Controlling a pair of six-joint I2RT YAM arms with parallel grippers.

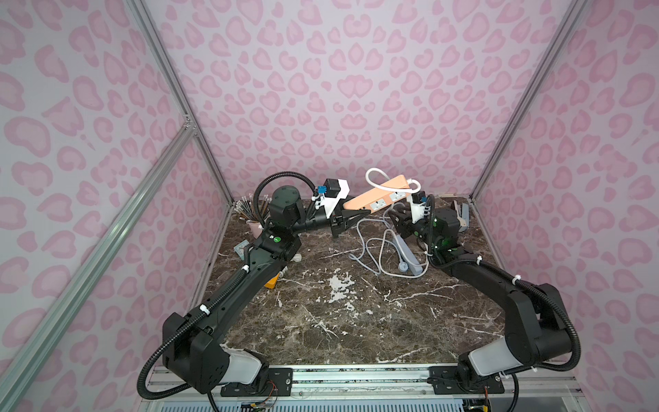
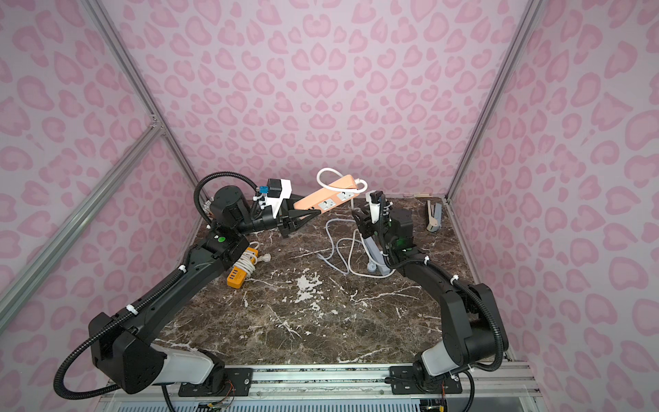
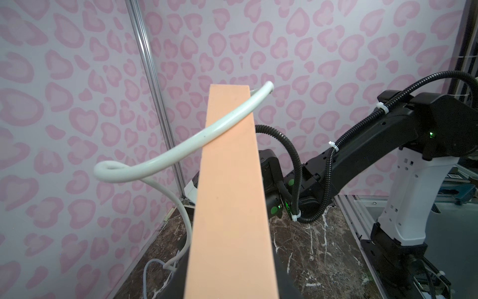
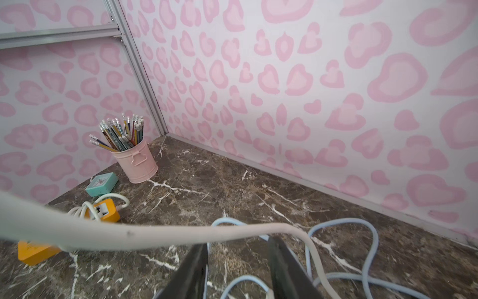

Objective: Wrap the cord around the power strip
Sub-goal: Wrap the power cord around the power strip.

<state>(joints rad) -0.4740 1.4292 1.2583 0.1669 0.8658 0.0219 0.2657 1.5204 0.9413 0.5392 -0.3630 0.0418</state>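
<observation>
A peach power strip (image 1: 378,198) (image 2: 326,199) hangs tilted in the air near the back wall. My left gripper (image 1: 367,213) (image 2: 313,213) is shut on its near end, and in the left wrist view the strip (image 3: 230,194) fills the space between the dark fingers. Its white cord (image 1: 372,178) (image 3: 155,163) loops over the strip's far end and drops toward the table. My right gripper (image 1: 396,217) (image 4: 238,243) stands open just below and to the right of the strip. The cord (image 4: 155,234) lies across the fingertips, not pinched.
A grey-blue power strip (image 1: 410,257) with loose pale-blue cord (image 4: 367,233) sprawls under the right arm. A yellow strip with wrapped cord (image 2: 240,271), a teal clock (image 4: 102,183) and a pink pencil cup (image 4: 135,163) sit at the left. A stapler (image 2: 434,215) lies at the back right.
</observation>
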